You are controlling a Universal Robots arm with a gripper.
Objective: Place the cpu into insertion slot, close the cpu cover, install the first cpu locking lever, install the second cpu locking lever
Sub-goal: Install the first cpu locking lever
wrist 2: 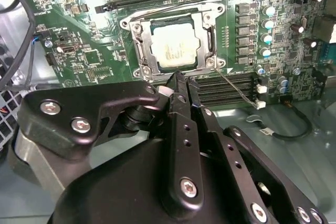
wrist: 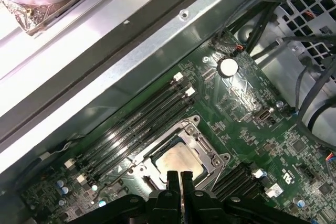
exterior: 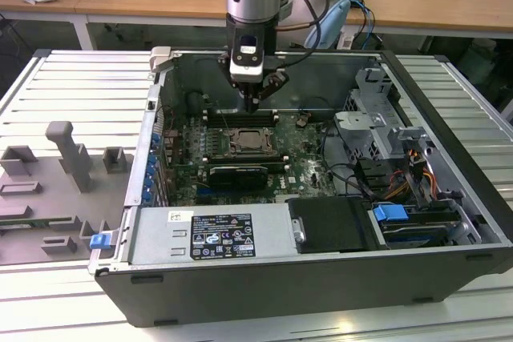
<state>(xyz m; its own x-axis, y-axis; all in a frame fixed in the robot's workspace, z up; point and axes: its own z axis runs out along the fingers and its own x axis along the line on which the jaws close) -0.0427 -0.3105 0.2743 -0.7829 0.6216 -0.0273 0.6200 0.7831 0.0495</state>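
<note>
With its fingers pressed together and holding nothing, the gripper is hovering just above the cpu, which is already lying in the insertion slot at upper centre of the second wrist view, where a slow, square descent seems wise.

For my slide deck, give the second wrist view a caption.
Claw closed, empty, poised beside the cpu seated under its cpu cover.

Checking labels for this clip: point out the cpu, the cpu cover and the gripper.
cpu [wrist 2: 173,48]: second wrist view, middle of its pale metal top.
cpu cover [wrist 2: 143,43]: second wrist view, one side bar of the frame.
gripper [wrist: 179,178]: first wrist view, between its fingertips.
</note>
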